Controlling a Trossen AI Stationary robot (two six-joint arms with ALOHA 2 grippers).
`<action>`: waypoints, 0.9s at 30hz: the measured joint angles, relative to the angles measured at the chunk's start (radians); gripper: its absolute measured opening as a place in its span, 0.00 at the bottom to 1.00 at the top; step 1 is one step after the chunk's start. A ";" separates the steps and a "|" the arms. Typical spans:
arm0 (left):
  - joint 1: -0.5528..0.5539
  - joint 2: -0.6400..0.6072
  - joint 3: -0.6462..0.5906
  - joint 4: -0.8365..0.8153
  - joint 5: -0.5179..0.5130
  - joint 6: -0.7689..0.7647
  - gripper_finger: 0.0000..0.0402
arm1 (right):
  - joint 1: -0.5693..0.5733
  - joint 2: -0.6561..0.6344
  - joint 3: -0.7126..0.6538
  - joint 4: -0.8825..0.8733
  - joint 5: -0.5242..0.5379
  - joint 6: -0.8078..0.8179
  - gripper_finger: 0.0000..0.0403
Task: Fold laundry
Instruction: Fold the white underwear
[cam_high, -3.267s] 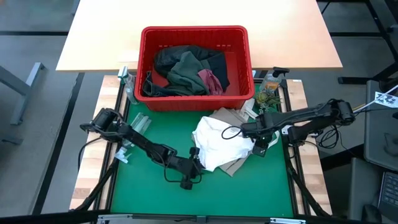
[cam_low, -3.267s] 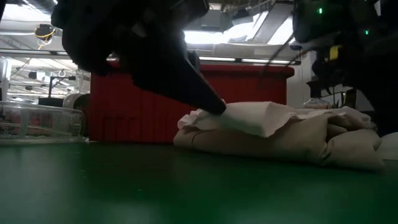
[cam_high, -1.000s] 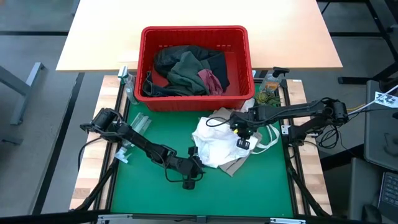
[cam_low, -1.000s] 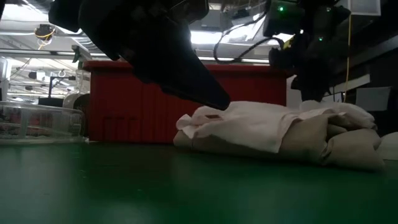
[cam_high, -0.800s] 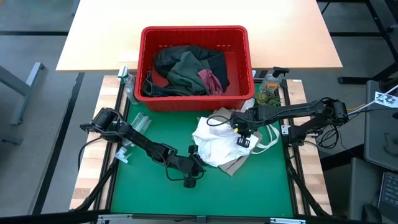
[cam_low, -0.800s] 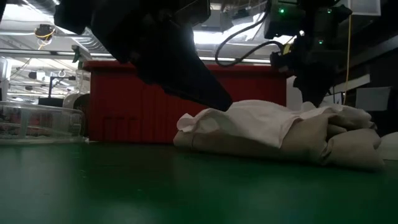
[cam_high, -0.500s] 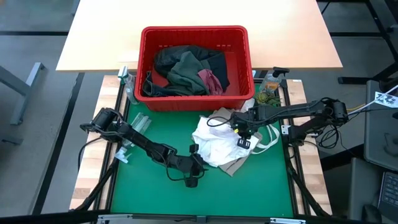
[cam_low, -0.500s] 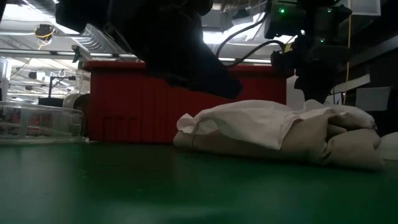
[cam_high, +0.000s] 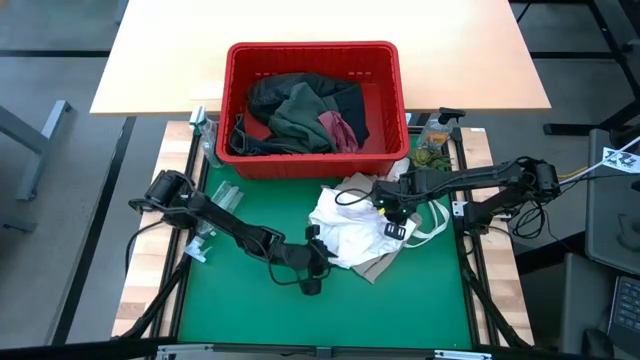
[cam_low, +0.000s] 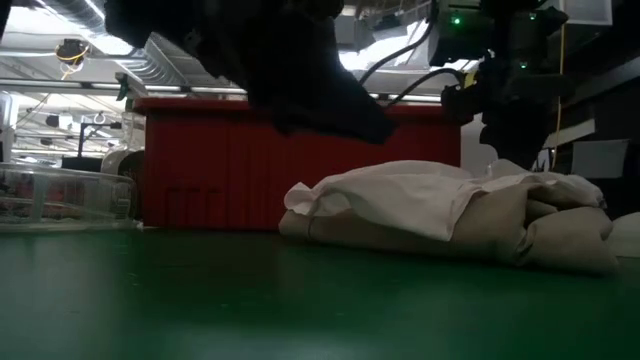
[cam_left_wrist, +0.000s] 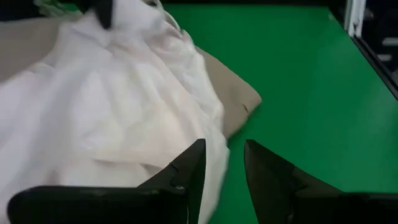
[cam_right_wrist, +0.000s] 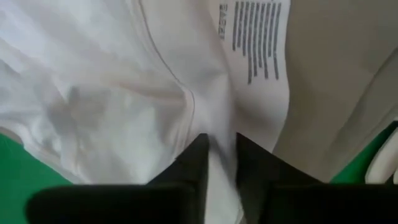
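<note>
A white garment (cam_high: 345, 225) lies crumpled on a tan one (cam_high: 375, 268) on the green mat, right of the middle. My left gripper (cam_high: 320, 246) hovers open at the white garment's near left edge (cam_left_wrist: 211, 134) with nothing between its fingers (cam_left_wrist: 189, 165); in the low view it (cam_low: 375, 125) stands above the heap (cam_low: 420, 195). My right gripper (cam_high: 388, 210) points straight down onto the white garment's top, fingers a little apart (cam_right_wrist: 222, 143). More laundry (cam_high: 300, 110) fills the red basket (cam_high: 233, 100). My right gripper comes from above, pointing down, at the middle of the white garment, near its printed label (cam_right_wrist: 255, 37). A raised fold of the white cloth (cam_right_wrist: 198, 115) runs up into the narrow gap between the fingers. Whether the fingers still touch it I cannot tell. The garment lies on the heap.
The red basket stands at the mat's far edge. A clear bottle (cam_high: 432, 145) stands at the far right corner, and a clear plastic piece (cam_high: 225, 195) lies at the left edge. Bare green mat (cam_high: 260, 310) shows on the near side and to the left.
My left gripper has risen off the white garment's left edge and drifted slightly toward the table's right. The cloth edge it was at has settled back onto the heap. My right gripper has stayed over the garment's top.
</note>
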 joint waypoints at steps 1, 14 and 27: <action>0.010 -0.010 0.000 0.002 0.000 0.000 0.26 | 0.000 0.000 0.000 -0.004 0.000 0.000 0.22; 0.191 -0.137 0.000 -0.082 0.046 -0.056 0.26 | 0.000 -0.023 0.124 -0.201 0.072 0.027 0.36; 0.340 -0.125 -0.001 -0.225 0.087 -0.229 0.26 | 0.028 -0.107 0.104 -0.154 0.081 0.026 0.35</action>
